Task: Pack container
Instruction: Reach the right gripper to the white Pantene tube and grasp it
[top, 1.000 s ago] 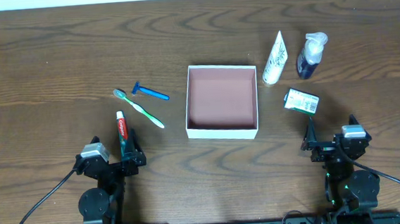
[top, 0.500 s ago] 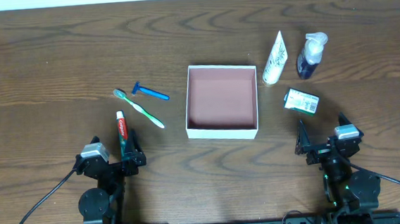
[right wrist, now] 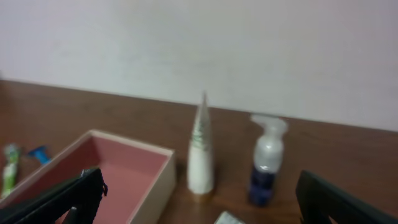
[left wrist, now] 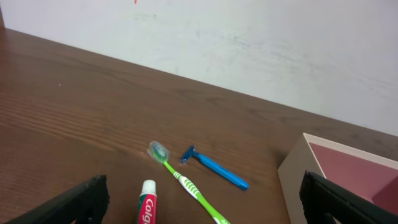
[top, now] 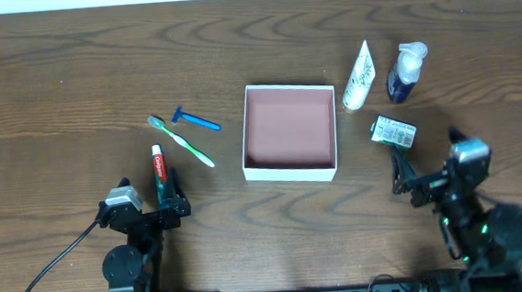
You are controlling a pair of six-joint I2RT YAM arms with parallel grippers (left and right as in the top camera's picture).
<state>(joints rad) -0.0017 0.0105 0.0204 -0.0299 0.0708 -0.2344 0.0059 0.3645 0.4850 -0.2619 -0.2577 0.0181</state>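
Overhead: left gripper (top: pixel 165 191) & right gripper (top: pixel 398 175) fingers wide, nothing held; right sits just near-side of carton (top: pixel 394 132), sloppy reach cld shove it far, into bottle (top: pixel 405 73).

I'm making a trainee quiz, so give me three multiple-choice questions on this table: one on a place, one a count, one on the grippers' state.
1. Where is the razor? A) left of the container, beside the toothbrush B) inside the container C) in a gripper
2. How many items lie in the container? A) three B) none C) one
3. How are the left gripper and right gripper? A) both shut B) one open, one shut C) both open, empty
Answers: 1 A, it lies by the brush; 2 B, its floor is bare; 3 C, fingers apart, gripping nothing.
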